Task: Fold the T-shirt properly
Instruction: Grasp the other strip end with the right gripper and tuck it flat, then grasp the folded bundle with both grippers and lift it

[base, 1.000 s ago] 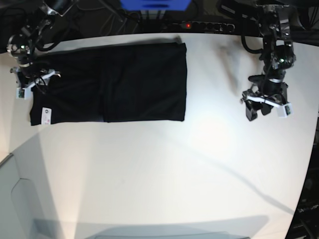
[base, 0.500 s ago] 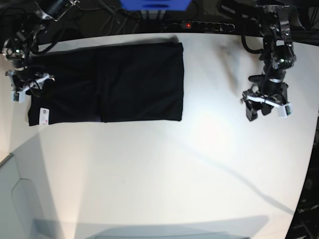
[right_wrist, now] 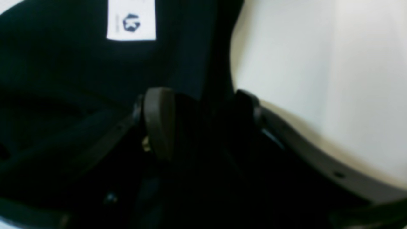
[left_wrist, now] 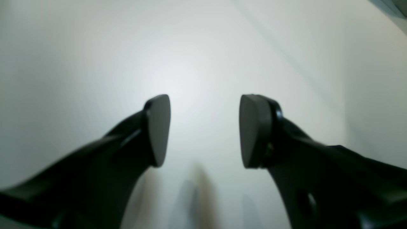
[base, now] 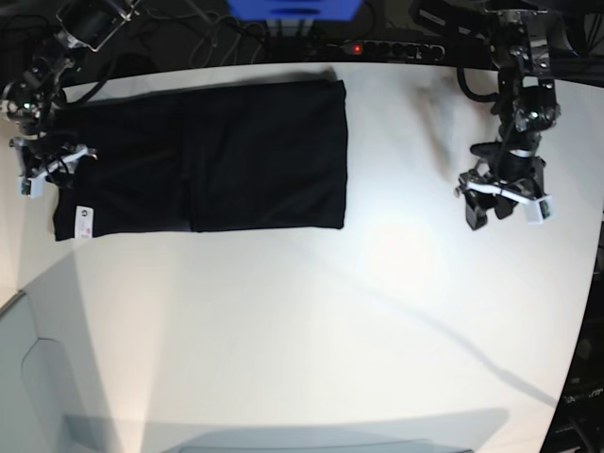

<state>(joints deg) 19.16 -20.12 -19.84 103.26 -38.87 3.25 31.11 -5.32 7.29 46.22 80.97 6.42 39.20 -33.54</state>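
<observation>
My right gripper (right_wrist: 200, 124) jaws sit parted over the T-shirt (base: 198, 156) edge, cloth between them, its white tag (right_wrist: 131, 20) just ahead; grip unconfirmed. Left gripper (left_wrist: 203, 130) released over bare table (base: 311, 340), parked clear, I'd guess.

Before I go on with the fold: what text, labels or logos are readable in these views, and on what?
White tag on the black T-shirt: a dark blue emblem, with faint small print beside it too blurred to read.
No other text shows; the left wrist view holds only bare table.
</observation>
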